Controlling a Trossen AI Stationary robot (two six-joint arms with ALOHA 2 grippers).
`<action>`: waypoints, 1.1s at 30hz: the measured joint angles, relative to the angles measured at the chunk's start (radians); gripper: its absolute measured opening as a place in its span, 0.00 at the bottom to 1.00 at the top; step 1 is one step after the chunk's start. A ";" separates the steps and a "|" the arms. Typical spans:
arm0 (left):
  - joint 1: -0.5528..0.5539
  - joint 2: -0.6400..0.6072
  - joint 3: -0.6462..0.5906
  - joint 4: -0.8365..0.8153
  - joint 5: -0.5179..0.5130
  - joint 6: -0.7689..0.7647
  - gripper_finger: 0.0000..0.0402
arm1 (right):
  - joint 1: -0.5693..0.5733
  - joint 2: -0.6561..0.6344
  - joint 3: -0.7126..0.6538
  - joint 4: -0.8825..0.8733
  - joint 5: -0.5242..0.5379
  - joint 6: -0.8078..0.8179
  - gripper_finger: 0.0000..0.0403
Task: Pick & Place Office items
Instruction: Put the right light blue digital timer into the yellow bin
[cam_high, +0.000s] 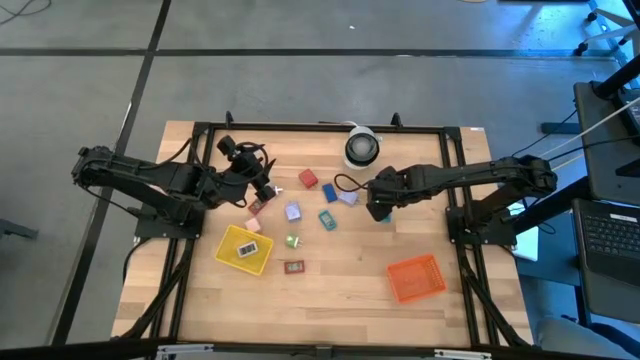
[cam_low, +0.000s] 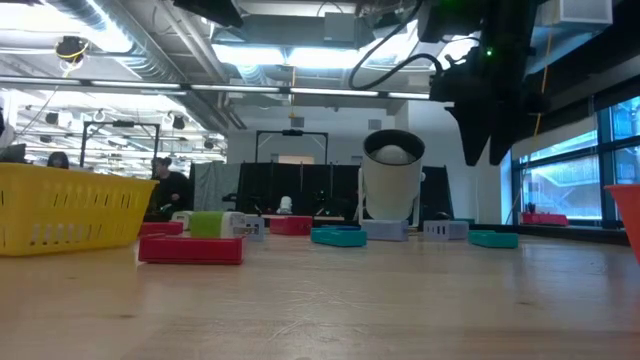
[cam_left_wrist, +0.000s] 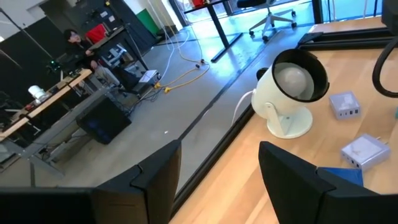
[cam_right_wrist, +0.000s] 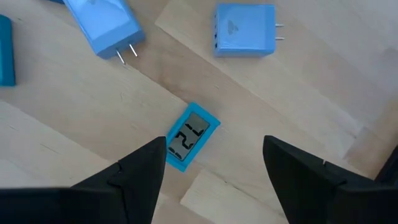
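Several small office items lie flat mid-table: a red block (cam_high: 308, 179), a blue one (cam_high: 330, 193), lavender ones (cam_high: 293, 212), a teal one (cam_high: 327, 219) and a green one (cam_high: 292, 241). My right gripper (cam_high: 381, 210) points down, open, above a small blue clock with a digital display (cam_right_wrist: 191, 135). The clock lies on the wood just beyond the fingertips (cam_right_wrist: 155, 152); nothing is between the fingers. My left gripper (cam_high: 266, 189) hovers raised and open left of the items. It faces the white round lamp (cam_left_wrist: 289, 93) and holds nothing.
A yellow tray (cam_high: 243, 250) sits at the near left with a pink piece (cam_high: 254, 225) by it. An orange tray (cam_high: 415, 277) is at the near right. The white lamp (cam_high: 361, 147) stands at the far edge. Two blue plug adapters (cam_right_wrist: 245, 29) lie near the clock.
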 joint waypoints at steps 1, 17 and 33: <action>0.000 0.000 0.000 -0.004 -0.006 0.000 0.53 | -0.002 0.000 0.000 0.000 -0.010 0.019 0.66; -0.001 0.000 0.000 -0.233 -0.105 -0.195 0.53 | -0.039 0.009 -0.070 0.041 -0.007 0.307 0.66; -0.001 0.000 0.000 -0.247 -0.091 -0.194 0.53 | -0.038 0.015 -0.237 0.290 -0.054 0.410 0.74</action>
